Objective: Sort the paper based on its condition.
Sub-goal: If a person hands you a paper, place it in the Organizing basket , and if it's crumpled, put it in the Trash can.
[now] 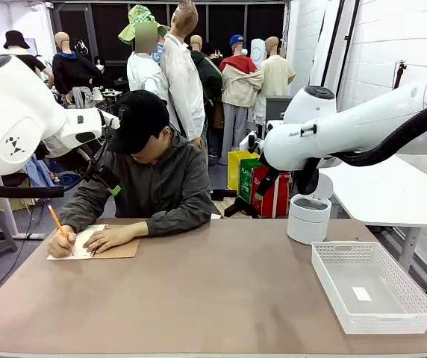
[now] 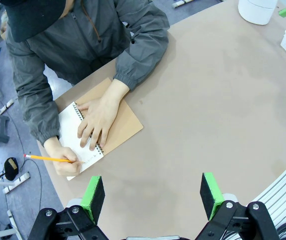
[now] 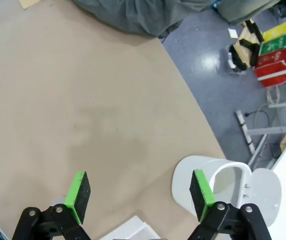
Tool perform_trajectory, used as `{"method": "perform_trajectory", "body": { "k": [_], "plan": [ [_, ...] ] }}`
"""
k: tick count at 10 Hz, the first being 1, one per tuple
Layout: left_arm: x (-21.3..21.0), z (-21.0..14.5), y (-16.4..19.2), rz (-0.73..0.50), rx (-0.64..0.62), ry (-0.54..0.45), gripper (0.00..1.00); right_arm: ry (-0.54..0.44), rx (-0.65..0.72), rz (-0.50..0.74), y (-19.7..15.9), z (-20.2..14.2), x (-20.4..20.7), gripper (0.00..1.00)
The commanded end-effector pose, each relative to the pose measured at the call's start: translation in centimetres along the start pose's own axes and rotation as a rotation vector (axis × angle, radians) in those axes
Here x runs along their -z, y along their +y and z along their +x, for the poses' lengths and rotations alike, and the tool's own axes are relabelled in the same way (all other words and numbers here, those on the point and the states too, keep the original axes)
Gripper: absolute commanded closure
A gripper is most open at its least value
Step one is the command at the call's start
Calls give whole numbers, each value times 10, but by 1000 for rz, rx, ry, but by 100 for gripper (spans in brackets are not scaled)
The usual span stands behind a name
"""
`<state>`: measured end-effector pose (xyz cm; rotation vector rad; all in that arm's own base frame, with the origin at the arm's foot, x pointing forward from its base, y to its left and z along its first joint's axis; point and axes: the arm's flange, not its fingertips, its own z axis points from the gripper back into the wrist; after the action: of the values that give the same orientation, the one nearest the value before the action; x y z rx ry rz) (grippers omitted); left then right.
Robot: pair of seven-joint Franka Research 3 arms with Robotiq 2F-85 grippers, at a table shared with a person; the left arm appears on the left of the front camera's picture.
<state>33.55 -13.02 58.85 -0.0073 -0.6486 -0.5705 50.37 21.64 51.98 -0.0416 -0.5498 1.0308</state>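
Observation:
A loose paper is out of view. At the far left of the table a person bends over an open spiral notebook (image 1: 120,250) with a brown cover (image 2: 129,125). One hand lies flat on its white page (image 2: 68,126). The other hand holds an orange pencil (image 2: 47,158) to that page. My left gripper (image 2: 152,197) hangs open high above the table, on the near side of the notebook, with nothing between its green pads. My right gripper (image 3: 139,196) is open too, above bare table beside a white bin, and holds nothing.
A white lidded bin (image 1: 308,218) stands at the back right, its lid open (image 3: 218,187). A white mesh basket (image 1: 325,262) with a small white label (image 1: 361,293) in it sits at the front right. The middle of the brown table (image 1: 213,298) is free.

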Motion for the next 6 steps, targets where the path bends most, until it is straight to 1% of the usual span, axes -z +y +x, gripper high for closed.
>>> {"method": "perform_trajectory", "body": {
  "k": [1, 3, 5, 6],
  "plan": [
    [-1, 1, 1, 0, -1, 1, 0, 4, 20, -10, -1, 3, -1, 0],
    [-1, 1, 1, 0, -1, 1, 0, -1, 5, -1, 0, 0, 0, 0],
    [-1, 1, 1, 0, -1, 1, 0, -64, 89, 54, 12, -3, -8, 0],
    [-1, 1, 1, 0, -1, 1, 0, -91, 100, 88, 19, -4, -11, 0]
  ]
}}
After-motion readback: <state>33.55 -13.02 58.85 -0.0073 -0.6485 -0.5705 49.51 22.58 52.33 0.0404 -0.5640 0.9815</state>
